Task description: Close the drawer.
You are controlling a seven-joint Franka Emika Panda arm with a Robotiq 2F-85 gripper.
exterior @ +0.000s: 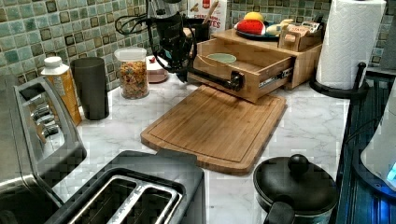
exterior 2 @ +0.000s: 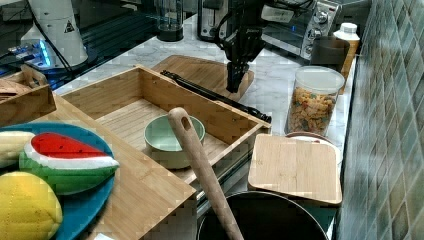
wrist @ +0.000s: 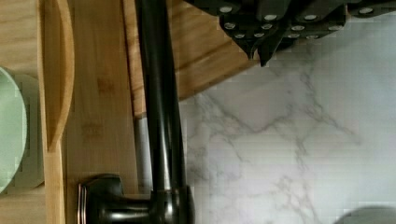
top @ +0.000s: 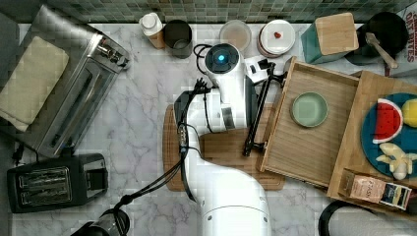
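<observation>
Drawer: I read the drawer [top: 314, 142] as pulled well out of its wooden cabinet [top: 356, 147], which stands toward the tiled back wall of the marble surface [top: 137, 113]. Its open tray is exposed from above.

Contents: one pale green bowl [top: 309, 109] sits inside on the drawer floor, clear of the rim walls.

Handle: the thin black bar handle [top: 257, 113] runs along the drawer front, overhanging the cutting board [exterior: 219, 128] that lies flat on the surface in front of it.

End effector: my end effector [exterior 2: 235, 75] hangs just outside the handle, near one end of the bar, on the side away from the drawer box. In the wrist view the fingertips [wrist: 261, 39] sit beside the bar, not around it. They look drawn close together with nothing between them, so I log it as closed and empty.

Contact: I cannot tell whether it touches the handle; the right view suggests a small gap.

Progress: nothing of the closing is done as far as I can judge; the drawer stands nearly fully extended.

Remaining: bring the end effector against the drawer front or handle, then push straight toward the cabinet until the front sits flush.

Risk: pushing from one end of the bar may skew the drawer on its runners.
</observation>
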